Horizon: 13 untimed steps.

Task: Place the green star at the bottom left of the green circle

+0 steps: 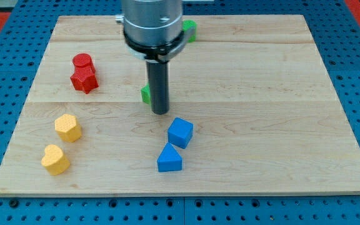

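Note:
My tip [160, 112] rests on the wooden board [261, 94] near its middle. A green block [145, 94] sits just up-left of the tip, touching or nearly touching the rod, which hides most of it; its shape cannot be made out. A second green block [190, 30] sits near the view's top, partly hidden behind the arm's grey body; its shape cannot be made out either.
A red cylinder [82, 62] and a red star [84, 79] sit together at the left. A yellow hexagon [68, 127] and a yellow heart [55, 159] lie at the bottom left. A blue cube [180, 132] and a blue triangle [169, 158] lie just below the tip.

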Tool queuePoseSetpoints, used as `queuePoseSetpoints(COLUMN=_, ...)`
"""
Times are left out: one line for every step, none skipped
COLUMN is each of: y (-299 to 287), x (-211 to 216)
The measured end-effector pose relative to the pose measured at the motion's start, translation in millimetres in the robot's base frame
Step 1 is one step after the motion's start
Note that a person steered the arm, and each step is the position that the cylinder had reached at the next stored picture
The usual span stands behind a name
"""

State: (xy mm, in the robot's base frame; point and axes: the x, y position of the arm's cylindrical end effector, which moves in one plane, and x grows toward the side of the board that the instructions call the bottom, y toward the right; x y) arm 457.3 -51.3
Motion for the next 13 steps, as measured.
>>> queuePoseSetpoints(y=-36, x=-24)
queuePoseSetpoints(y=-45, x=-64)
queuePoseSetpoints(y=-16, x=-78)
queuePoseSetpoints(y=-15, x=-40)
queuePoseSetpoints(y=-7, x=-47)
queuePoseSetpoints(y=10, x=-80)
queuePoseSetpoints(y=21, x=-117)
queuePoseSetpoints(y=22, x=-148)
queuePoseSetpoints(y=15, x=-161)
queuePoseSetpoints(y=8, x=-164)
queuePoseSetpoints(y=-7, x=-165)
queuePoseSetpoints(y=-8, x=-181)
queuePoseSetpoints(y=1, x=-187)
